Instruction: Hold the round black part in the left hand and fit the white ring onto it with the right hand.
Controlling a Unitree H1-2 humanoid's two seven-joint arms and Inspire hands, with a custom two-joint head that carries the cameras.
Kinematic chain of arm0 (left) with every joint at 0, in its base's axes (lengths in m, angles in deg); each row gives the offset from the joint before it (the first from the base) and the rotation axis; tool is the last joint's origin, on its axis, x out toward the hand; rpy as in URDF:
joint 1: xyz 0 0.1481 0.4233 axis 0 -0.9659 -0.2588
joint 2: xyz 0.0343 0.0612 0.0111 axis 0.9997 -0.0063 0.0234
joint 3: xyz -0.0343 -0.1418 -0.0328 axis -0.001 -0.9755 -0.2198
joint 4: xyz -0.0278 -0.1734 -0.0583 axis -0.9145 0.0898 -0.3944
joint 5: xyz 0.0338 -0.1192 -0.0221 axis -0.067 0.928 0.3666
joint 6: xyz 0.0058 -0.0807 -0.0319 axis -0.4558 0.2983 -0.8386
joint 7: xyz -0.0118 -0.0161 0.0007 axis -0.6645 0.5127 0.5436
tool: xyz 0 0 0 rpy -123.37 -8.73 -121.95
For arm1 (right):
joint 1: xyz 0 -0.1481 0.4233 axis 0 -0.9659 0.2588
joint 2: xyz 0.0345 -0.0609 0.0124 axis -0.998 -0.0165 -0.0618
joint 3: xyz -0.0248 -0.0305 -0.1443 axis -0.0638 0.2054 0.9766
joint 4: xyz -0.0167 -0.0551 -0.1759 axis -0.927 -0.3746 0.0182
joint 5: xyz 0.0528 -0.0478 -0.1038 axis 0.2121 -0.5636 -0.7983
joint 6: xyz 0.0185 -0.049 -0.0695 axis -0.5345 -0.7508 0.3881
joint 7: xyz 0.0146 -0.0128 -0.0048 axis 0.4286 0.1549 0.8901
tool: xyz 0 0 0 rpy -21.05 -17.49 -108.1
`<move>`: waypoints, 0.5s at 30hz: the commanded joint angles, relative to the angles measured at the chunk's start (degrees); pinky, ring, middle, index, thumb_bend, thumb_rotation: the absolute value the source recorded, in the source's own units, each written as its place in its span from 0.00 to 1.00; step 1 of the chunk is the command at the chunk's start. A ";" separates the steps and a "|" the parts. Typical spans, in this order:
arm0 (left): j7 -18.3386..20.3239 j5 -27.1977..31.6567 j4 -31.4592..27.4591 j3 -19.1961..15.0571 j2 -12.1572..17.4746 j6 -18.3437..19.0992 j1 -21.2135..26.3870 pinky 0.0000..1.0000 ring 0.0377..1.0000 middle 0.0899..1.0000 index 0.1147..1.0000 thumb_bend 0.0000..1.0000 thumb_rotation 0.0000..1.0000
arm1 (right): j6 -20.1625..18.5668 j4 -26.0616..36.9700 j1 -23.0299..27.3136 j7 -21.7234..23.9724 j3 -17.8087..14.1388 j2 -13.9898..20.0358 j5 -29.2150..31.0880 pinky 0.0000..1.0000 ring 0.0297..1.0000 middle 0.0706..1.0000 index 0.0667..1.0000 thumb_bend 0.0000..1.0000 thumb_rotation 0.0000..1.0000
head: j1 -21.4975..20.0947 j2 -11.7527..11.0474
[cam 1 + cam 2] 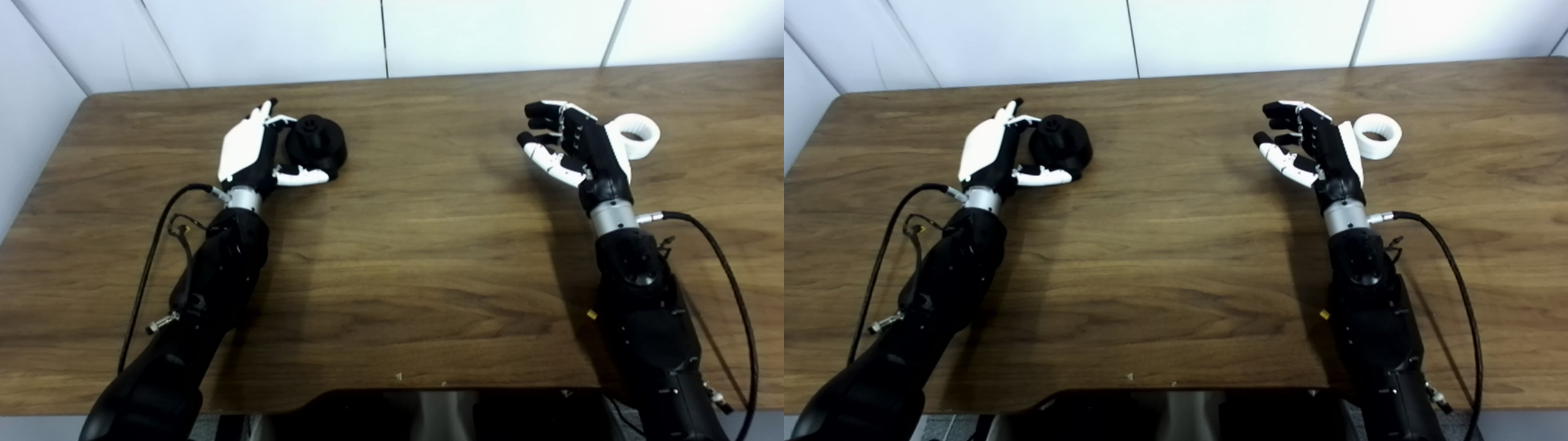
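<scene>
The round black part (317, 144) sits on the table at the back left, with a small knob on top. My left hand (248, 150) cups it from the left: the thumb (301, 177) lies along its front and the fingers reach past its far side, still spread. The white ring (1377, 136) lies on the table at the back right. My right hand (1314, 147) hovers just left of the ring, palm facing left and fingers loosely curled apart, holding nothing. The back of this hand is toward the ring and hides the ring's left edge in the left eye view.
The wooden table (416, 257) spreads between the two arms. White wall panels (380, 37) stand right behind its far edge. Black cables (1454, 257) loop out beside each forearm. A dark body part (441, 413) fills the near edge.
</scene>
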 commanded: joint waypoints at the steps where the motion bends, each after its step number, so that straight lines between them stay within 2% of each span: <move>1: 3.15 -0.66 -1.71 1.94 -1.04 -1.00 -0.54 1.00 1.00 1.00 0.60 0.97 0.33 | 0.99 1.90 2.56 -0.47 -0.26 0.28 -0.30 0.65 0.72 0.71 0.64 0.51 0.23 | -0.03 0.10; 10: 5.57 -0.63 -5.11 3.33 -2.08 -2.11 -1.97 1.00 1.00 1.00 0.59 0.97 0.33 | 0.98 2.21 2.75 -0.75 -0.37 0.25 -0.86 0.65 0.71 0.70 0.64 0.50 0.24 | -0.21 0.14; 15: 6.67 -1.36 -7.45 4.48 -2.42 -2.97 -2.86 1.00 1.00 1.00 0.59 0.98 0.35 | -0.40 3.29 2.72 -0.62 -0.59 0.15 -0.76 0.67 0.72 0.70 0.65 0.50 0.24 | -0.21 0.12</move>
